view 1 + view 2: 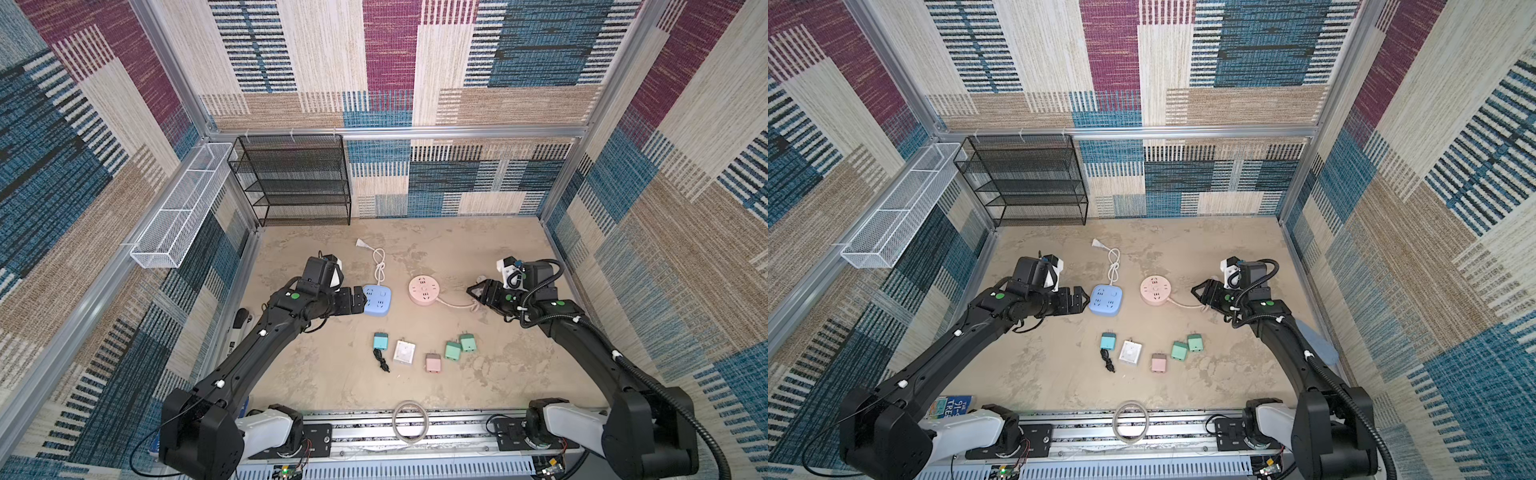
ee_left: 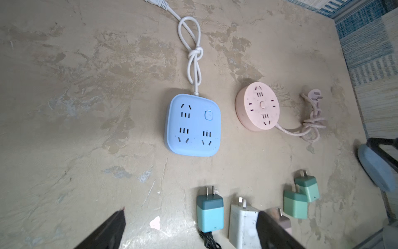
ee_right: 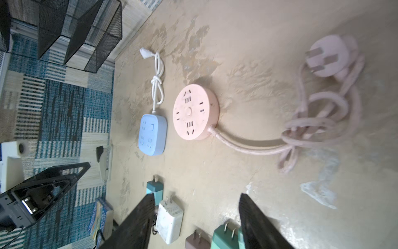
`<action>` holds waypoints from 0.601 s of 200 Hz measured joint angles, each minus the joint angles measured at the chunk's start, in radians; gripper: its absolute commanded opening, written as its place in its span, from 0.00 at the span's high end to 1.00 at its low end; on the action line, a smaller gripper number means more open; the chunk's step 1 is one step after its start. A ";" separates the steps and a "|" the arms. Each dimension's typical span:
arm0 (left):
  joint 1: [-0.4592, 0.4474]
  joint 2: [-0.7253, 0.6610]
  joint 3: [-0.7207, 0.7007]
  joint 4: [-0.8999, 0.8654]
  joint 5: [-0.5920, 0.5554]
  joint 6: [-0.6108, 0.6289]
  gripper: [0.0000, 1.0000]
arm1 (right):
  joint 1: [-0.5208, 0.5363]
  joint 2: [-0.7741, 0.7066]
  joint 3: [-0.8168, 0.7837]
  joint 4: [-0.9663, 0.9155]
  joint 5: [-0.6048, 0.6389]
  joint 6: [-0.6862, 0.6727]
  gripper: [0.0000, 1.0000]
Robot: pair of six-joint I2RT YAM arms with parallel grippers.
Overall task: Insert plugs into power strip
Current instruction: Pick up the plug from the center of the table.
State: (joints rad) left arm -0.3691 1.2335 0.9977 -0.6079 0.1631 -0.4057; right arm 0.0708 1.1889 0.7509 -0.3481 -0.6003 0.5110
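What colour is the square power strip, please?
The strip is light blue, clearest in the left wrist view.

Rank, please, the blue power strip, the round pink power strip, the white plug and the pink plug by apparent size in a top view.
Largest: blue power strip and round pink power strip, too alike to rank.
Then: white plug.
Smallest: pink plug.

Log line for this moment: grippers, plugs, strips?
left gripper: open, empty, by blue strip | right gripper: open, empty, by pink cord | plugs: five loose on table, none inserted
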 measured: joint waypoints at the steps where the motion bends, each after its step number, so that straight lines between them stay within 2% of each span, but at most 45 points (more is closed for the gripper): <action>1: 0.000 -0.001 0.000 -0.001 0.000 -0.002 0.00 | 0.000 0.002 0.000 -0.001 -0.004 0.000 0.40; 39: -0.004 0.026 0.020 -0.035 0.032 -0.013 0.00 | 0.005 0.029 -0.002 -0.039 -0.010 -0.016 0.48; 88: -0.013 0.044 0.022 -0.055 0.065 -0.013 0.01 | 0.099 0.023 -0.026 -0.080 0.151 -0.019 0.65; 120: -0.013 0.050 0.027 -0.061 0.090 -0.009 0.01 | 0.155 0.030 -0.018 -0.135 0.261 -0.012 0.63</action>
State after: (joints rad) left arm -0.3824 1.2839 1.0248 -0.6693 0.2531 -0.4149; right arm 0.2256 1.2186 0.7330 -0.4835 -0.3389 0.4992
